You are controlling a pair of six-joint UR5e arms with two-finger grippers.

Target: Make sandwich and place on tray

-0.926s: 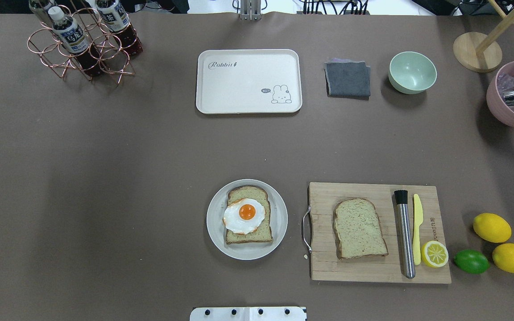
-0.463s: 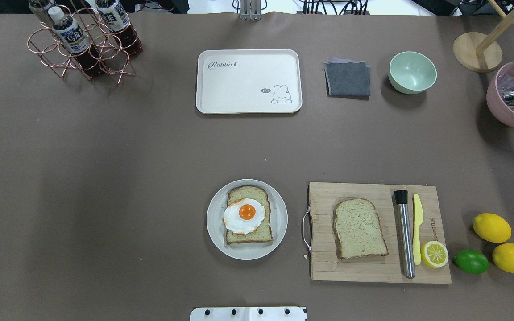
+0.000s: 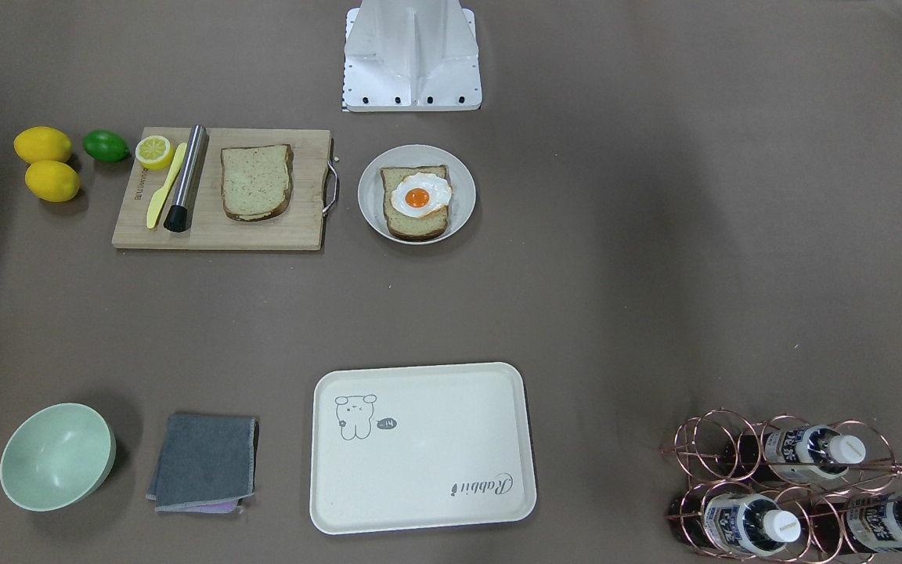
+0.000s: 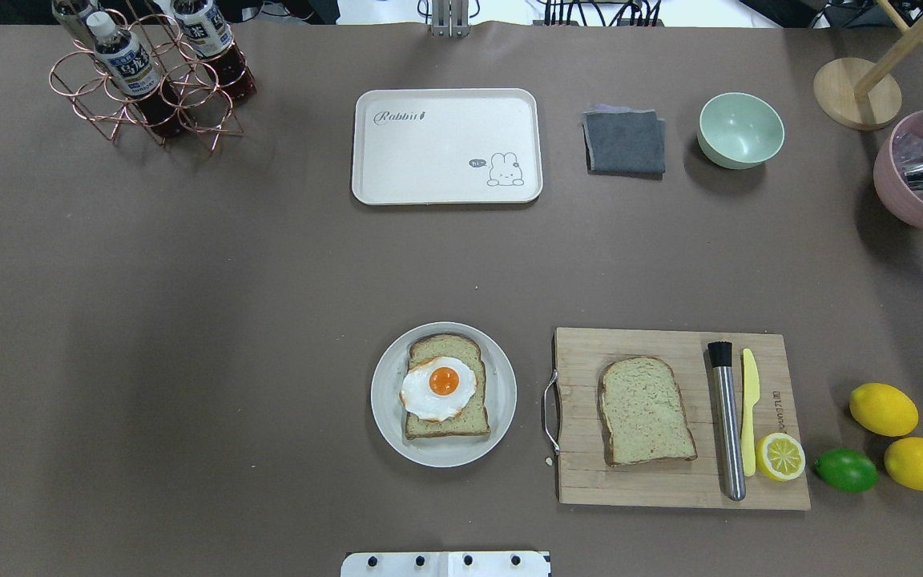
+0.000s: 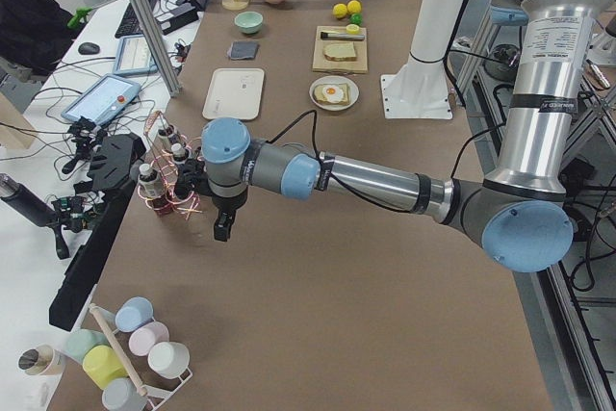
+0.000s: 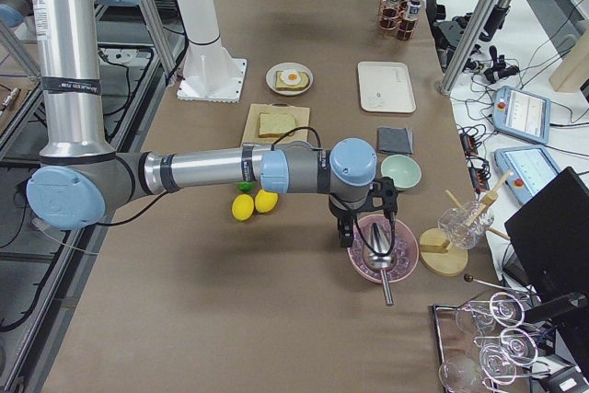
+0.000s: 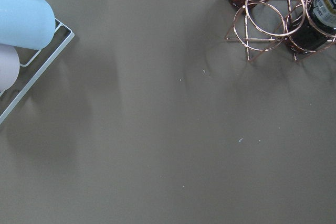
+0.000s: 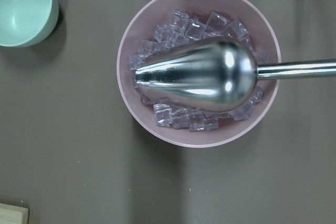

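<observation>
Left arm [image 5: 375,180] and right arm [image 6: 202,170]: silver tubes with black bands, grey joints with light-blue round caps [image 5: 526,236], and a thin black cable [image 5: 289,128] looping at each wrist. White pedestal [image 3: 412,55], black screws [image 3: 398,100] along its foot.

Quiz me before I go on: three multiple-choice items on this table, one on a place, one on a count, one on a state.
1. The plain bread slice lies: A on the round plate; B on the wooden cutting board; C on the tray.
2. How many whole lemons lie beside the board? A one; B two; C three.
3. The fried egg is: A uncovered on a slice; B shut between two slices; C missing.

1 B: it rests on the board, and the tray holds nothing.
2 B: two yellow ones lie off the board's end.
3 A: its yolk shows on the plate's slice, with nothing over it.
</observation>
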